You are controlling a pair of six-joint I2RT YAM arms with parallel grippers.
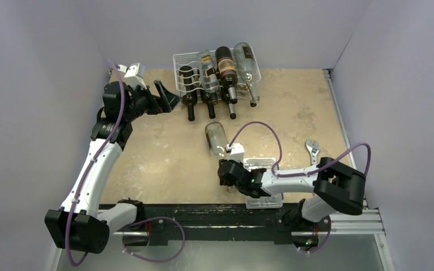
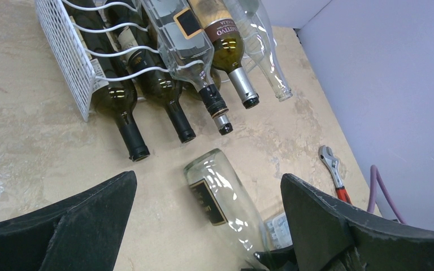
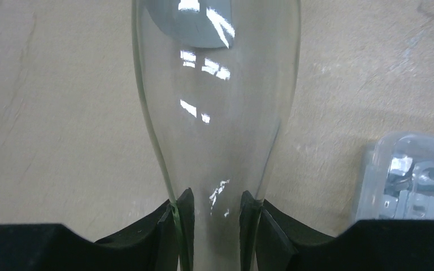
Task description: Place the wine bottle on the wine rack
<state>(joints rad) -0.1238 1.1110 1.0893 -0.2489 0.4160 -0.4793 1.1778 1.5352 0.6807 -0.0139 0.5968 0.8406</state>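
A clear glass wine bottle [image 1: 217, 137] with a dark label lies on its side on the table, base toward the rack. My right gripper [image 1: 226, 165] is at its neck. In the right wrist view the black pads [image 3: 185, 220] press both sides of the wine bottle's [image 3: 215, 101] neck, so that gripper [image 3: 215, 213] is shut on it. The white wire wine rack [image 1: 182, 58] stands at the back and holds several bottles. My left gripper [image 1: 166, 96] hovers open beside the rack's left front. In the left wrist view the wine bottle [image 2: 226, 197] lies below the wide-apart fingers of that gripper [image 2: 208, 179].
A clear plastic box of small parts [image 1: 264, 197] lies under the right forearm, also seen as the box [image 3: 412, 180] right of the neck. A red-handled wrench [image 1: 313, 150] rests near the table's right edge. The racked bottles' necks [image 2: 135, 141] jut toward the front. Grey walls enclose the table.
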